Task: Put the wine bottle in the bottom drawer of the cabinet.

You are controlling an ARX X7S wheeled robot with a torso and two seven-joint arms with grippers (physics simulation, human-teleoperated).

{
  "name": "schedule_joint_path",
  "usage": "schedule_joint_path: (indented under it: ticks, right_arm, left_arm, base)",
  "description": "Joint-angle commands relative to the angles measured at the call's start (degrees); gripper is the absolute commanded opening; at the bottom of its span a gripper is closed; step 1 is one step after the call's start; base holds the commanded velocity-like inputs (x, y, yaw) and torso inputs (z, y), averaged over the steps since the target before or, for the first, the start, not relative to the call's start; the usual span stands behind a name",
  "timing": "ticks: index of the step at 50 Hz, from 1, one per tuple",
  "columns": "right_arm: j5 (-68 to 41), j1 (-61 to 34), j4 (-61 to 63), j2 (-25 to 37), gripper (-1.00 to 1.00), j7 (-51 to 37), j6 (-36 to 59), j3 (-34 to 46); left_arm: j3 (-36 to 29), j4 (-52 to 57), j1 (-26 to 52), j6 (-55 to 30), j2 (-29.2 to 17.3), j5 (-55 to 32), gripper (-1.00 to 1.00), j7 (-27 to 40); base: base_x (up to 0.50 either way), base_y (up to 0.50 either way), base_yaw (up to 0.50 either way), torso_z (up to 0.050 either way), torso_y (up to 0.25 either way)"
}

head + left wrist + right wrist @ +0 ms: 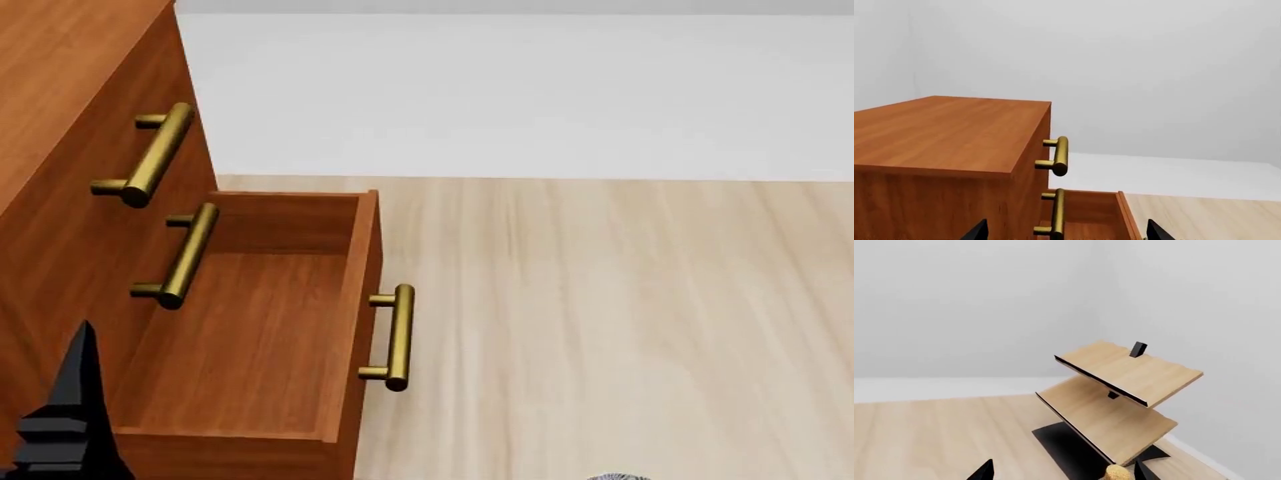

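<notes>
While bottom drawer (254, 330) gapes, left pincer (1064, 235) spread beside cabinet (941, 145).

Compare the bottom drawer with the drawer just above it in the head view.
The bottom drawer is pulled out, showing its bare wooden inside; the middle drawer is shut flush with the cabinet. The bottom drawer's handle stands out over the table; the middle drawer's handle sits back against the cabinet front. Both are reddish-brown wood with one brass bar handle.

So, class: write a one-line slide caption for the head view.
Bottom drawer of the cabinet stands open and empty.
</notes>
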State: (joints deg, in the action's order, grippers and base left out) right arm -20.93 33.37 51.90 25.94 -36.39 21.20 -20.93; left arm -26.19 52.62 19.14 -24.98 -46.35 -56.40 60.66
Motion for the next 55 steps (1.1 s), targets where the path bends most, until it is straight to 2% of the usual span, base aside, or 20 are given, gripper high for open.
schedule_joint_path:
  ticks: [1,34,55]
  right_arm:
    - [-0.33,1.40,-1.35,-0.41,1.00,0.44,-0.86,-1.49]
    - [0.44,2.76,-7.66,-2.49,1.00,2.12,-4.58,-2.80]
    - [-1.29,0.39,-12.62,-3.34,1.00,3.28,-6.13,-3.47]
  left_arm:
    - [-0.15,-0.17,-0.27,0.32,-0.09,0.16,1.00,-0.05]
    - [-0.58,-0.45,-0.06,0.67,-0.02,0.27,1.00,0.18]
    - [-0.96,-0.74,-0.35,1.09,0.12,0.73,1.00,0.19]
  base:
    - [0.00,0.00,0.00,0.000,0.000]
    - [0.00,0.00,0.00,0.000,0.000]
    - [0.00,0.00,0.00,0.000,0.000]
